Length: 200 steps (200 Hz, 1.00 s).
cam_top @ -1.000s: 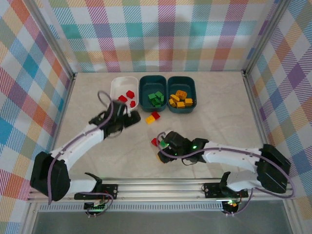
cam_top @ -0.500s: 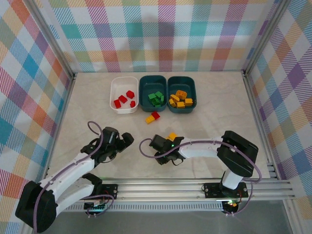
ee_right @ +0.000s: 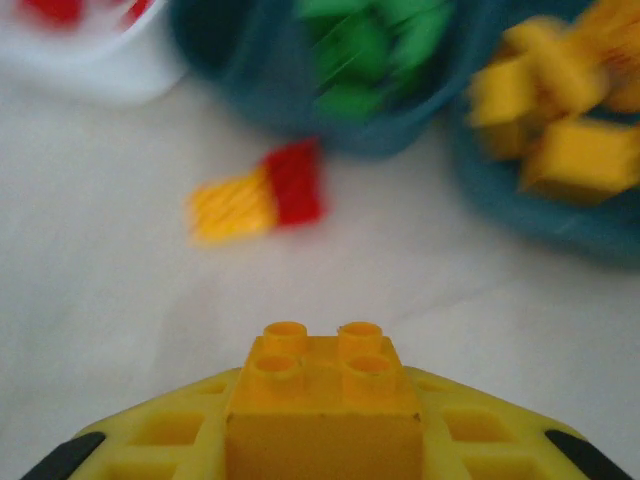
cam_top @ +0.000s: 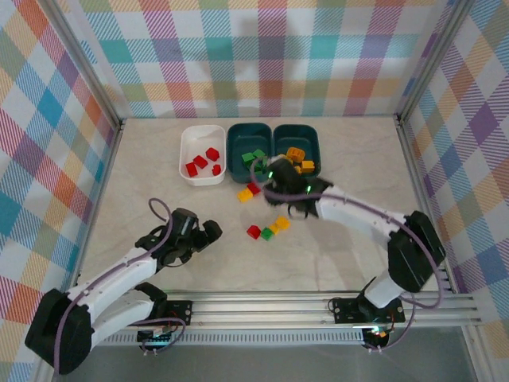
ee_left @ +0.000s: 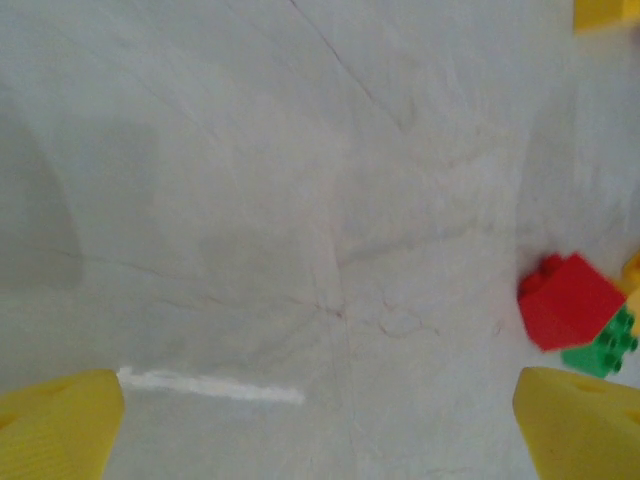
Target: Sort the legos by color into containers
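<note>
My right gripper (cam_top: pixel 266 178) is shut on a yellow lego (ee_right: pixel 322 375), just in front of the three containers. The white tub (cam_top: pixel 184 151) holds red legos (cam_top: pixel 203 160). The middle teal tub (cam_top: pixel 232 150) holds green ones (cam_top: pixel 254 158), and the right teal tub (cam_top: pixel 317 151) holds yellow ones (cam_top: pixel 296 161). A joined yellow and red pair (cam_top: pixel 249 191) lies before the tubs, blurred as the pair (ee_right: pixel 258 200) in the right wrist view. Mid-table lie a red lego (cam_top: pixel 254 231), a green one (cam_top: pixel 267 233) and two yellow ones (cam_top: pixel 281 224). My left gripper (cam_top: pixel 203 235) stands open over bare table, left of the red lego (ee_left: pixel 565 300).
Metal frame rails (cam_top: pixel 262 306) run along the near edge, and checkered walls (cam_top: pixel 262 56) enclose the other three sides. A white streak (ee_left: pixel 210 385) marks the tabletop between my left fingers (ee_left: pixel 55 425).
My right gripper has shut on a yellow lego at the front centre and swung up toward the tubs. My left arm has drawn back from the white tub to the front left.
</note>
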Motion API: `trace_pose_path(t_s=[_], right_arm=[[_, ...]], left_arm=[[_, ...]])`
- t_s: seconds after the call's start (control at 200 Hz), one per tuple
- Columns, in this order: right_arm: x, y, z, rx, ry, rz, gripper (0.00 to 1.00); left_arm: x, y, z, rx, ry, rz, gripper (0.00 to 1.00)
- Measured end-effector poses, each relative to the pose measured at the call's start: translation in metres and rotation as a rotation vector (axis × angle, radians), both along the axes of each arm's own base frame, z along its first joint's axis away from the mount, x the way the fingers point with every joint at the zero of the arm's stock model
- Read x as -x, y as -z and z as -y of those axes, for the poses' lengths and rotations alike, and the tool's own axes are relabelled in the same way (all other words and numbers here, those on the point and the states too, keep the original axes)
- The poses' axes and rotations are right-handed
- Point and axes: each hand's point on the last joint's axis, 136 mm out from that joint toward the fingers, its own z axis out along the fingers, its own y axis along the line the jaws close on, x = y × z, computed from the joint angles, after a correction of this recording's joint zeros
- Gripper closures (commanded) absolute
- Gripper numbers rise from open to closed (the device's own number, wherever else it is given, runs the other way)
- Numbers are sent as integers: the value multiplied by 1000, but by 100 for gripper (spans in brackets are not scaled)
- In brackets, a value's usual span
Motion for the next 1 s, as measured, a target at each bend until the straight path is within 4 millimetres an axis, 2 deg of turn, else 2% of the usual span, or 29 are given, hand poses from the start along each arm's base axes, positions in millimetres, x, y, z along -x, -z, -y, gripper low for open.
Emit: trace_pose_path(t_s=[0.05, 0.11, 0.22, 0.285, 0.42, 0.485, 0.555, 0.625, 0.695, 0.75, 0.81, 0.905, 1.0], right_arm=[[-28, 10, 15, 5, 54, -19, 70], [-52, 24, 27, 9, 95, -49, 67], [-86, 45, 41, 6, 134, -99, 44], [-97, 50, 47, -2, 148, -112, 35], [-95, 38, 49, -17, 135, -93, 33], [-76, 28, 41, -23, 97, -72, 32], [-41, 14, 22, -17, 12, -44, 32], [2, 2, -12, -14, -127, -9, 32], [43, -2, -49, -23, -276, 2, 31], [70, 4, -74, -32, -378, -14, 30], [90, 18, -87, -21, -444, -49, 29], [105, 42, -95, 9, -489, -103, 28], [112, 68, -98, 34, -508, -162, 28]], left_arm=[[2, -2, 12, -11, 53, -2, 4], [3, -7, 28, -28, 113, 2, 5], [-4, -21, 56, -49, 193, 29, 5], [-8, -28, 69, -47, 198, 34, 4], [-18, -30, 78, -35, 107, -4, 5], [-21, -32, 75, -31, 53, -11, 3], [-25, -37, 66, -24, -9, -7, 0], [-31, -48, 52, -9, -69, 8, 0], [-44, -61, 27, 11, -163, 29, 0], [-55, -68, 3, 23, -246, 40, 0], [-60, -72, -18, 33, -311, 36, 0], [-59, -67, -44, 32, -375, 10, 0], [-47, -55, -56, 26, -389, -27, 0]])
